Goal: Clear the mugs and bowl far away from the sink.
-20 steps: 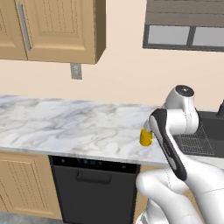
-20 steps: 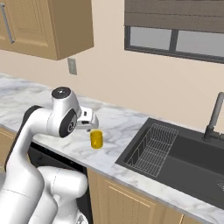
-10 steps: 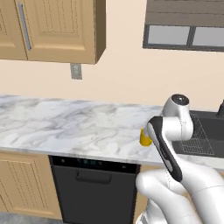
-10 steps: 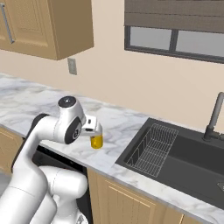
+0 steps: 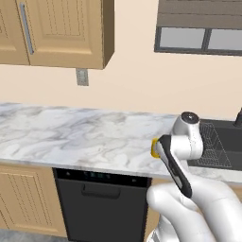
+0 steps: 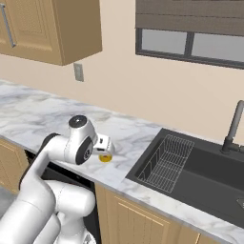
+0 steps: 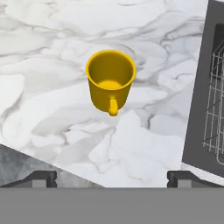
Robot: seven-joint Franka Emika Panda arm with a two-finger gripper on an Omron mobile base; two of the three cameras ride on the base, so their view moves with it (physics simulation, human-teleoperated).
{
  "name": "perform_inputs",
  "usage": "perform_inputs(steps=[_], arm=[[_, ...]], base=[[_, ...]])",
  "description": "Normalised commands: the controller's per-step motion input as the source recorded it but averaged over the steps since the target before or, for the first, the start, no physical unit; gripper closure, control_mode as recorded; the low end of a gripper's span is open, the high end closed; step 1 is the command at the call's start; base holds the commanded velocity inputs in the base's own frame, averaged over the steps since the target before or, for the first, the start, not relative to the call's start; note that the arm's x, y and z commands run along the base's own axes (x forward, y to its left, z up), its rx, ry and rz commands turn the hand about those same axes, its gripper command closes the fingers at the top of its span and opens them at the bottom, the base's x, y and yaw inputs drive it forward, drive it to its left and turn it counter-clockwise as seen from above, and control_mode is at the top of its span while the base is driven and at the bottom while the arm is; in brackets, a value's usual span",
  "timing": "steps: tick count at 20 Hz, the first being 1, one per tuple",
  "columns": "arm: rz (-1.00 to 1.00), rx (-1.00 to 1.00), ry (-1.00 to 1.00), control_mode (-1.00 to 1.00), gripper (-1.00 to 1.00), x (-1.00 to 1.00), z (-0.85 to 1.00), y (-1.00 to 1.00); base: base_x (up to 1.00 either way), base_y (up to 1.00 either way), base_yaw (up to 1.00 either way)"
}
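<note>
Since a moment ago, the arm has bent lower over the counter (image 5: 71, 137), and its round top joint now sits nearer the yellow mug (image 7: 110, 80) than it did before.

Nearest to the camera on the hand, the two dark tips of the gripper (image 7: 112, 178) stick up at 6 o'clock in the hand view. They stand far apart, so the jaws are wide open and hold nothing. One finger tip (image 7: 41, 178) is at the lower left and the other is at the lower right.

A little farther on, the yellow mug stands upright on the white marble counter. It sits just above the middle of the hand view, at about 12 o'clock from the jaws. Its small handle points toward 6 o'clock, back at the jaws. The mug looks empty inside. It is not touching the jaws.

In the left base view only a bit of the yellow mug (image 5: 154, 147) peeks out at 9 o'clock from the white arm. In the right base view the yellow mug (image 6: 105, 156) shows just under the hand, near the front edge of the counter.

The dark sink (image 6: 200, 169) lies at 3 o'clock from the mug, near it but not touching. A wire rack (image 6: 166, 162) sits inside the sink at the end closest to the mug. A dark faucet (image 6: 233, 128) stands behind the sink.

Farther back is the tan wall with a small outlet (image 5: 82, 76). Wooden cupboards (image 5: 56, 30) hang at 11 o'clock, and a window (image 6: 190, 43) is at 1 o'clock. A black dishwasher (image 5: 101, 201) sits under the counter.
</note>
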Motion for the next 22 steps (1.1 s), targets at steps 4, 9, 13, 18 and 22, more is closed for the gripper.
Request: perform_inputs(steps=[4, 9, 13, 18, 22], arm=[[-0.01, 0.0, 0.08, -1.0, -1.0, 0.3, -0.34, -0.08], [0.0, 0.0, 0.08, -1.0, -1.0, 0.42, -0.23, -0.02], [0.0, 0.0, 0.06, -1.0, -1.0, 0.38, -0.14, 0.0], [0.0, 0.0, 0.08, -1.0, -1.0, 0.27, -0.23, -0.01], [0.0, 0.01, 0.09, -1.0, -1.0, 0.07, -0.32, -0.06]], base=[[0.0, 0.0, 0.0], [0.0, 0.0, 0.0], [0.0, 0.0, 0.0], [0.0, 0.0, 0.0], [0.0, 0.0, 0.0]])
